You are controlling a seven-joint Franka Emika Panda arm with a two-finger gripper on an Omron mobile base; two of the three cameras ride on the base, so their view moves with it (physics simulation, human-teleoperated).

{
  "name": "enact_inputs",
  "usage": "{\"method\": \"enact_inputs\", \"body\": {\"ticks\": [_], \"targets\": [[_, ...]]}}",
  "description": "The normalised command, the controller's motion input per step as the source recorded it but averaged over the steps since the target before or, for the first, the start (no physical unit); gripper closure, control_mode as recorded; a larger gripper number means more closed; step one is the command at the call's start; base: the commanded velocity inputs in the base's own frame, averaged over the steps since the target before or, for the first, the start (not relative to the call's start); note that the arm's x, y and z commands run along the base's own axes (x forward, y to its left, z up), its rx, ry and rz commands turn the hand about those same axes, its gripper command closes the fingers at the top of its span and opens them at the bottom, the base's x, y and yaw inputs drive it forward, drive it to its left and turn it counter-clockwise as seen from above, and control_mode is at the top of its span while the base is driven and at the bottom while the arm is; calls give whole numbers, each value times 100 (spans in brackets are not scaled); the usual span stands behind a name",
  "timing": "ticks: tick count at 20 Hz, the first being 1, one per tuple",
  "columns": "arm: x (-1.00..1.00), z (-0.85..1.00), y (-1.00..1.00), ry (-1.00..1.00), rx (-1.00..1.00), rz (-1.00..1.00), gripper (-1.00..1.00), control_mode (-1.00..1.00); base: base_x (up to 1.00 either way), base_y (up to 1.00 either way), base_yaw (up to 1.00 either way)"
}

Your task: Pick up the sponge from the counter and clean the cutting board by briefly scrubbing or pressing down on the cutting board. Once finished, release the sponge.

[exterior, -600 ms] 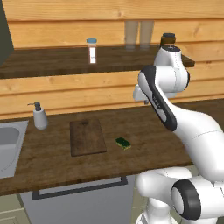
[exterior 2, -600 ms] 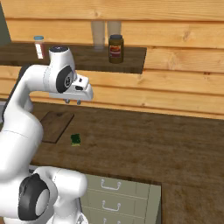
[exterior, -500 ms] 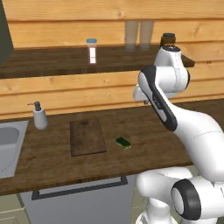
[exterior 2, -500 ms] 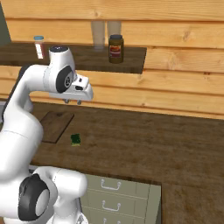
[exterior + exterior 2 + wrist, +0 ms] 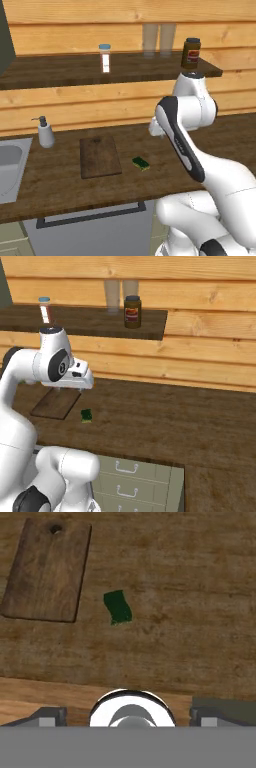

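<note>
**Sponge lies below and ahead of the gripper, clear of the board**

- Small rectangular sponge, dark green top over a yellow layer [image 5: 141, 163], lies flat on the long dark brown wood-plank bench [image 5: 60, 190], just beside the right edge of the flat dark brown wooden cutting board [image 5: 100, 156] but apart from it.
- White arm's two-finger gripper [image 5: 67, 388] hangs high over the bench, nearer the front edge, jaws wide apart and holding nothing.
- In the hand view the sponge [image 5: 118, 607] sits above centre and a little left, well up from the finger tips, so my read is the coming move is forward along the view and straight down.
- Sponge's long axis runs roughly up-down in the hand view, slightly tilted; jaws span left-right, so they'd close across the short side with little wrist roll needed.
- Cutting board [image 5: 47, 569] is to the sponge's left there, its hanging hole at the far end.
</note>
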Motion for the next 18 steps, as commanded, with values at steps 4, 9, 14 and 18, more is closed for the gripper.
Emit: {"method": "enact_inputs", "body": {"ticks": [4,9,14,18], "targets": [[8,-68,28,3,0,20,-100,-100,0,0,0],[41,-23,0,12,0,18,-100,-100,0,0,0],[44,-17,14,13,-3,5,-100,-100,0,0,0],[39,-49,14,3,-8,0,-100,-100,0,0,0]]}}
